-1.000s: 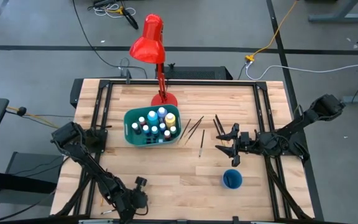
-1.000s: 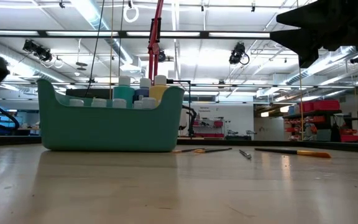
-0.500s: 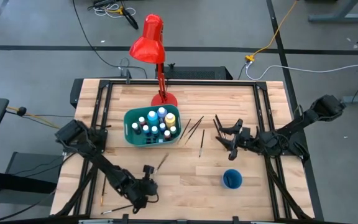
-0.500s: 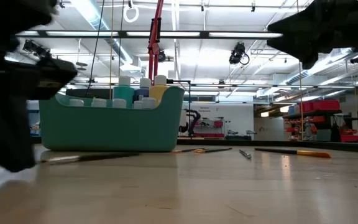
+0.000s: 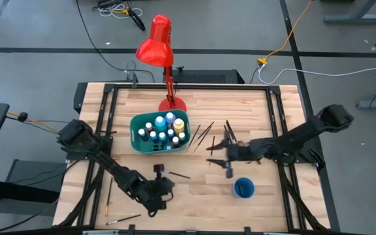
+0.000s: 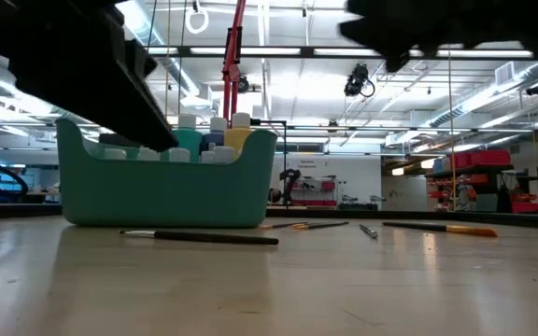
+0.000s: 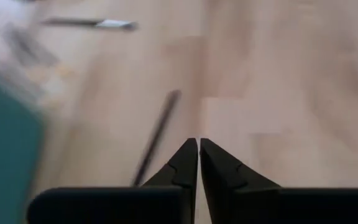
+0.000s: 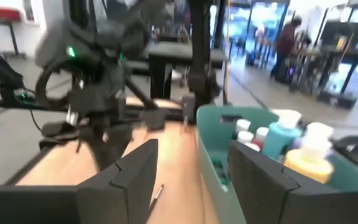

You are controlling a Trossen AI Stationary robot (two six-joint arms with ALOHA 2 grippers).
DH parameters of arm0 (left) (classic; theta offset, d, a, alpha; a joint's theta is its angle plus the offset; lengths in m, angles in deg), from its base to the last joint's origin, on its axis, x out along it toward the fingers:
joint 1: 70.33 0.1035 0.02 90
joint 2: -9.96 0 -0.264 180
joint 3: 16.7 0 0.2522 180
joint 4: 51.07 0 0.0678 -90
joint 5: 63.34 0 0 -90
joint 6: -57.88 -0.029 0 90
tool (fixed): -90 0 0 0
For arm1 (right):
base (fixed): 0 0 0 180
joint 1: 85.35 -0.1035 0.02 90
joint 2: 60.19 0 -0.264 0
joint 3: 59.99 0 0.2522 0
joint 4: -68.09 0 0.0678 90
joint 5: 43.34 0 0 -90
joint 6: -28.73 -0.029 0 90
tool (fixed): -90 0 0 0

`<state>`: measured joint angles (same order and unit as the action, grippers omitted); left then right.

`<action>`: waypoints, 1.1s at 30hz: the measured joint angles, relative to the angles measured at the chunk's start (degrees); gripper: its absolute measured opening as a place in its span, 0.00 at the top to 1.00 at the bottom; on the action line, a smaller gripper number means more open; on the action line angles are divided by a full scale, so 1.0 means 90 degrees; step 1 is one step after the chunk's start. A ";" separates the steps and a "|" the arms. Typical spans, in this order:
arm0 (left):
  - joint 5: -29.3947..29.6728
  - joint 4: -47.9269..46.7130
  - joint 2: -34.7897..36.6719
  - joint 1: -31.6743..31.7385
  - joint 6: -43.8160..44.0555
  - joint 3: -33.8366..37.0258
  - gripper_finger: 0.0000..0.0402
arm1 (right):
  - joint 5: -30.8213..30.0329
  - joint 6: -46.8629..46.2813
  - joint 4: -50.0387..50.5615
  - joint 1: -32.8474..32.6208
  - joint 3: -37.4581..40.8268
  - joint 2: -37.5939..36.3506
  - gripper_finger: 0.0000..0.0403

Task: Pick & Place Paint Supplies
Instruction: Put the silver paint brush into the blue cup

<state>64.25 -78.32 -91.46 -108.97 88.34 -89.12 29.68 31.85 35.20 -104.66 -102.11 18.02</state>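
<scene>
A teal bin (image 5: 160,134) holds several white-capped paint bottles (image 5: 165,127); both also show in the right wrist view, the bin (image 8: 213,149) and the bottles (image 8: 291,137). A dark paintbrush (image 5: 179,175) lies flat on the table just near of the bin, also seen in the left wrist view (image 7: 157,134) and the low view (image 6: 199,237). My left gripper (image 5: 163,187) hovers shut beside it, holding nothing (image 7: 199,152). More brushes (image 5: 206,136) lie right of the bin. My right gripper (image 5: 219,158) is open above them (image 8: 191,165).
A red desk lamp (image 5: 162,49) stands behind the bin. A round blue cup (image 5: 243,188) sits near the right gripper. Two thin brushes (image 5: 124,220) lie at the near left by the table's edge. Bare wood (image 5: 194,196) lies between the two grippers.
My left gripper has moved from the near edge toward the table's right and up, turning as it went. A brush came with it and now lies free in front of the bin. My right gripper has swung toward the table's left, over the brushes by the bin.
</scene>
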 joint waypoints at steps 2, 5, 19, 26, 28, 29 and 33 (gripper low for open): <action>0.0113 -0.0482 0.0103 0.0016 0.0617 -0.0001 0.93 | 0.0045 -0.0286 0.0075 0.0054 -0.0367 0.0626 0.50; 0.0306 -0.1200 0.0348 -0.0044 0.1364 0.0016 0.93 | 0.0028 -0.0770 0.0075 0.0058 -0.0822 0.1573 0.50; 0.1159 -0.1670 0.0992 -0.0267 0.1709 0.0003 0.96 | -0.0016 -0.1966 0.0847 0.0064 -0.3130 0.4032 0.50; 0.1614 -0.1715 0.0995 -0.0280 0.1873 0.0006 0.96 | -0.0169 -0.2054 0.1267 -0.0044 -0.3911 0.4951 0.50; 0.1684 -0.1716 0.0995 -0.0293 0.1883 0.0006 0.96 | -0.0337 -0.1888 0.1296 -0.0056 -0.4054 0.5161 0.50; 0.1690 -0.1722 0.0995 -0.0295 0.1882 0.0006 0.96 | -0.0438 -0.1841 0.1306 -0.0060 -0.4096 0.5245 0.50; 0.1694 -0.1720 0.0995 -0.0296 0.1852 0.0006 0.96 | -0.0796 -0.1966 0.1353 -0.0051 -0.4115 0.5554 0.50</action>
<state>79.49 -93.80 -82.51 -111.63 105.01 -89.07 22.51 14.16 47.38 -105.12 -139.15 68.00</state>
